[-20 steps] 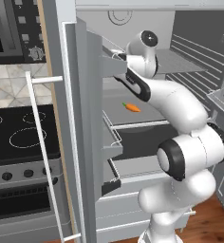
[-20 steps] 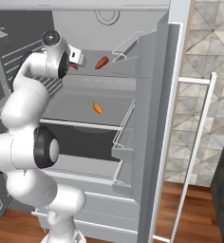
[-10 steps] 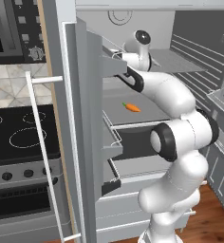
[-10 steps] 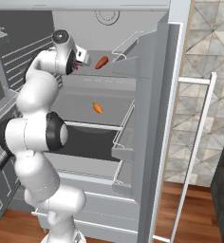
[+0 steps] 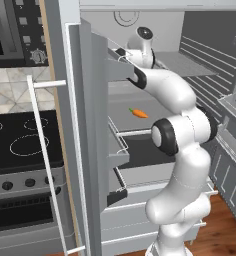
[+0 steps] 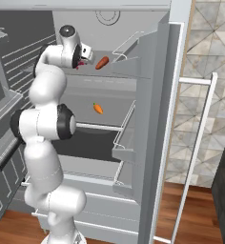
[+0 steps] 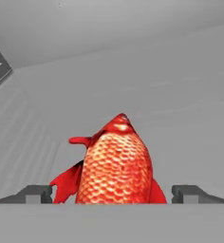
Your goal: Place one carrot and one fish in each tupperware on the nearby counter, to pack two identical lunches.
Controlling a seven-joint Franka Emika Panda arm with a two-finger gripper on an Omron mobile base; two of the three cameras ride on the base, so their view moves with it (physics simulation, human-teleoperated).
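1. Up on the top shelf (image 6: pixel 115 82) of the open fridge (image 5: pixel 155 75), my gripper (image 7: pixel 112 192) reaches in with its two fingertips (image 7: pixel 35 193) spread wide apart, clamped on nothing.
2. Straight ahead in my hand view lies the red fish (image 7: pixel 115 163), scaly and orange-red, its body filling the gap between my two tips.
3. One tip sits off to the left of the fish near a red fin, the other off to the right; I cannot tell whether either pad touches it, but both look clear of its body.
4. Its narrow end points away from me toward the grey back wall (image 7: pixel 133 61) of the fridge, and its broad end sits closest to my palm.
5. From the right base view, my hand is at the upper shelf level, and a reddish tapered thing (image 6: pixel 102 63) lies just beside it on that shelf.
6. One shelf lower (image 5: pixel 135 120), a bright orange carrot (image 5: pixel 138 113) with a green top lies alone on the grey surface, well apart from my fingers; it shows too in the right base view (image 6: pixel 98 108).
7. My arm (image 5: pixel 177 135) rises from the floor in front of the fridge and bends up into the top compartment.
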